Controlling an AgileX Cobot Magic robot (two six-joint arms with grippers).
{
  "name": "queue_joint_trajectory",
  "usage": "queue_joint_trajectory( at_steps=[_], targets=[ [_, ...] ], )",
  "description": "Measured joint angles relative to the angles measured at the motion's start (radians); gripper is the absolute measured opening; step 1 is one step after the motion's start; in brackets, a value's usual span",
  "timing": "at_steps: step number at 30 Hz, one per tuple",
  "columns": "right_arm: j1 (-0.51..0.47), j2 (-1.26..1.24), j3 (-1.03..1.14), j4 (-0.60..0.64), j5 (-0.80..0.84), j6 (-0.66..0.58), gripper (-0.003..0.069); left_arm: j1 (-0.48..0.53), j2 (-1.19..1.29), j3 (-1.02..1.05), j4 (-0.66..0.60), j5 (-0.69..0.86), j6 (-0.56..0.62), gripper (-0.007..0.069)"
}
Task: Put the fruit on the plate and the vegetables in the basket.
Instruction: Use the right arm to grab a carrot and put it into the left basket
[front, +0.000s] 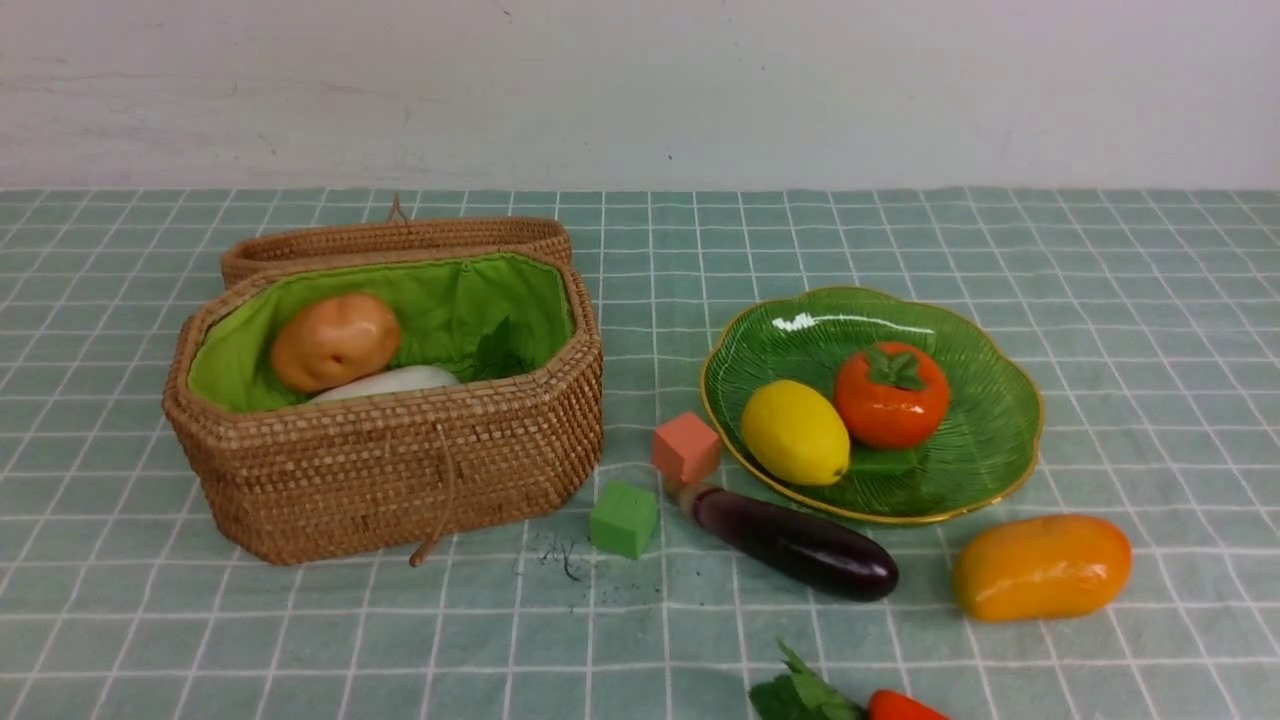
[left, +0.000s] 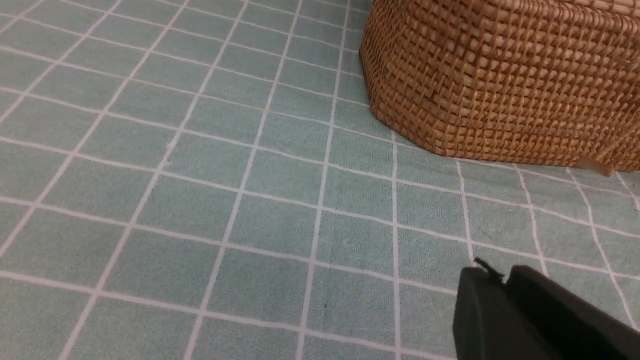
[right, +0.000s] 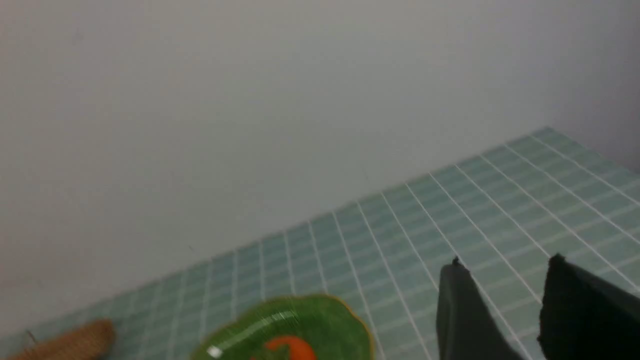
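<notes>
Rough woven wicker basket (front: 380, 470) — glossy ribbed glass plate (front: 985, 420).

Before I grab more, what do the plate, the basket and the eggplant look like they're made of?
Plate: likely glass or glazed ceramic, glossy green; sharp white glare streak, ribbed surface, gold rim. Basket: woven wicker, matte tan, visible weave; lime-green cloth lining inside. Eggplant: probably hard plastic, glossy dark purple with smooth highlights.
</notes>
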Motion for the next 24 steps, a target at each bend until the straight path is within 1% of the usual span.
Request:
queue_joint_trajectory(
  at_steps=[1, 2, 3, 4, 6, 9, 12, 13, 14, 15, 17, 18, 19, 20, 21, 23, 24],
  targets=[
    [0.0, 0.008, -0.001, 0.0, 0.01, -0.007, 0.0241, 0.0, 0.0, 0.0, 0.0, 0.0, 0.0, 0.0059],
    [0.0, 0.074, -0.003, 0.005, 0.048, -0.071, 0.0241, 0.0, 0.0, 0.0, 0.0, 0.0, 0.0, 0.006],
    [0.0, 0.09, -0.003, 0.006, 0.053, -0.089, 0.0241, 0.0, 0.0, 0.0, 0.0, 0.0, 0.0, 0.006],
    [0.0, 0.149, -0.003, 0.023, 0.093, -0.152, 0.0241, 0.0, 0.0, 0.0, 0.0, 0.0, 0.0, 0.006],
    [0.0, 0.214, -0.003, 0.056, 0.124, -0.23, 0.0241, 0.0, 0.0, 0.0, 0.0, 0.0, 0.0, 0.006],
    [0.0, 0.305, -0.003, 0.173, 0.179, -0.353, 0.0241, 0.0, 0.0, 0.0, 0.0, 0.0, 0.0, 0.0064],
    [0.0, 0.411, -0.003, 0.303, 0.246, -0.543, 0.0248, 0.0, 0.0, 0.0, 0.0, 0.0, 0.0, 0.0071],
    [0.0, 0.417, -0.003, 0.312, 0.251, -0.57, 0.025, 0.0, 0.0, 0.0, 0.0, 0.0, 0.0, 0.0071],
    [0.012, 0.453, -0.003, 0.375, 0.28, -0.669, 0.0267, 0.0, 0.0, 0.0, 0.0, 0.0, 0.0, 0.0072],
    [0.033, 0.47, -0.003, 0.412, 0.29, -0.724, 0.0285, 0.0, 0.0, 0.0, 0.0, 0.0, 0.0, 0.0074],
    [0.101, 0.494, -0.003, 0.463, 0.301, -0.802, 0.0332, 0.0, 0.0, 0.0, 0.0, 0.0, 0.0, 0.0076],
    [0.11, 0.5, -0.003, 0.472, 0.303, -0.808, 0.0344, 0.0, 0.0, 0.0, 0.0, 0.0, 0.0, 0.0076],
    [0.18, 0.523, -0.005, 0.485, 0.314, -0.839, 0.0395, 0.0, 0.0, 0.0, 0.0, 0.0, 0.0, 0.0078],
    [0.235, 0.55, -0.007, 0.479, 0.329, -0.844, 0.0444, 0.0, 0.0, 0.0, 0.0, 0.0, 0.0, 0.0078],
    [0.263, 0.571, -0.007, 0.465, 0.34, -0.842, 0.0477, 0.0, 0.0, 0.0, 0.0, 0.0, 0.0, 0.0079],
    [0.37, 0.635, -0.009, 0.396, 0.37, -0.817, 0.057, 0.0, 0.0, 0.0, 0.0, 0.0, 0.0, 0.0082],
    [0.403, 0.658, -0.009, 0.357, 0.376, -0.806, 0.0601, 0.0, 0.0, 0.0, 0.0, 0.0, 0.0, 0.0082]
  ],
)
